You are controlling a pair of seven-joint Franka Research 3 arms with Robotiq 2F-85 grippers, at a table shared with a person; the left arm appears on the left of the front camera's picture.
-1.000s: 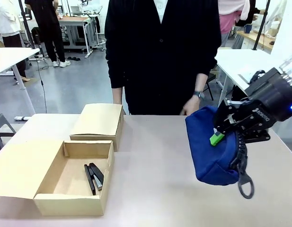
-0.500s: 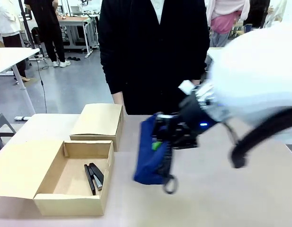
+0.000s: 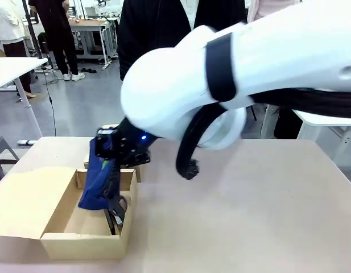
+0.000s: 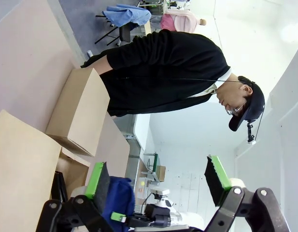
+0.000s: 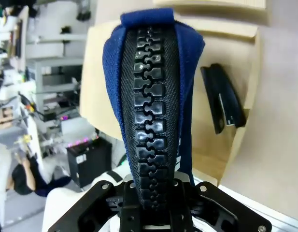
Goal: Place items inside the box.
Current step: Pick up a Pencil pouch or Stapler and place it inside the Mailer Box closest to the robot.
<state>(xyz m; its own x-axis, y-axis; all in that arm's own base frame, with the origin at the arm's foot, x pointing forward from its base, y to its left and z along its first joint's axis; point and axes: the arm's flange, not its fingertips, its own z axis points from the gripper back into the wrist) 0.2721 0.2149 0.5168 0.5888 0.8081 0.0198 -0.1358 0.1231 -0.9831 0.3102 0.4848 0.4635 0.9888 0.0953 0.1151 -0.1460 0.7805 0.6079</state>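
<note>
Right pincer point(image 3: 113, 158) clamped on navy pouch point(image 3: 93, 190), hanging over open box point(image 3: 78, 248); black stapler lies inside. Left pincer point(image 4: 157, 178) spread wide, empty.

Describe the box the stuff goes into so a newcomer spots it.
On the table, robot's left, sit two tan cartons. The box is the one nearer the robot. Unlike the closed smaller carton behind, it lies open, flap spread flat, black stapler inside.

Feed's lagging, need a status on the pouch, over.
Right gripper shut on pouch, hanging over box. Left gripper open. Stapler in box below pouch.
</note>
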